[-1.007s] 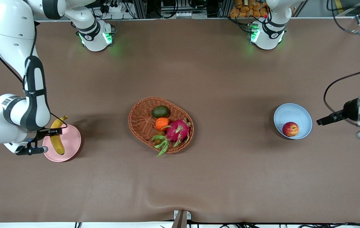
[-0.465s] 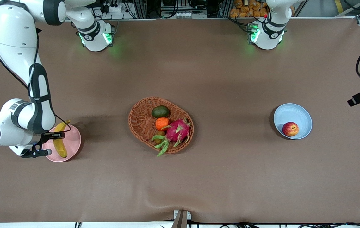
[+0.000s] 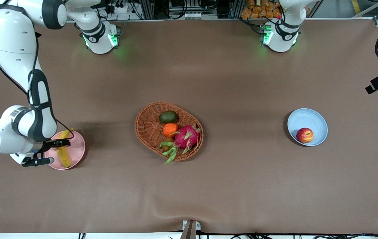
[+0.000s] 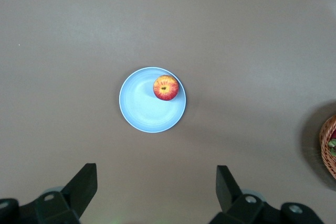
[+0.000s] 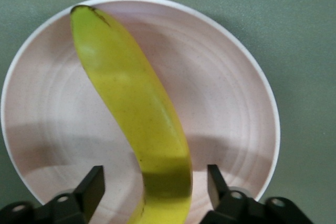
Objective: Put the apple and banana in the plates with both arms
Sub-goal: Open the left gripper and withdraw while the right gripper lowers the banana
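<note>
The right gripper (image 5: 152,182), black and two-fingered, stands with jaws apart on either side of the long curved yellow banana (image 3: 63,151), clear of its skin. The banana lies in the round pale pink plate (image 3: 77,146) at the table's nine o'clock. The left gripper (image 4: 155,187), jaws wide and empty, hangs high over the round pale blue plate (image 4: 142,111), where the small red-and-yellow apple (image 3: 305,135) rests at three o'clock. No writing is legible.

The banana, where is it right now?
The banana lies in the pink plate at the right arm's end of the table, between the open fingers of the right gripper.
</note>
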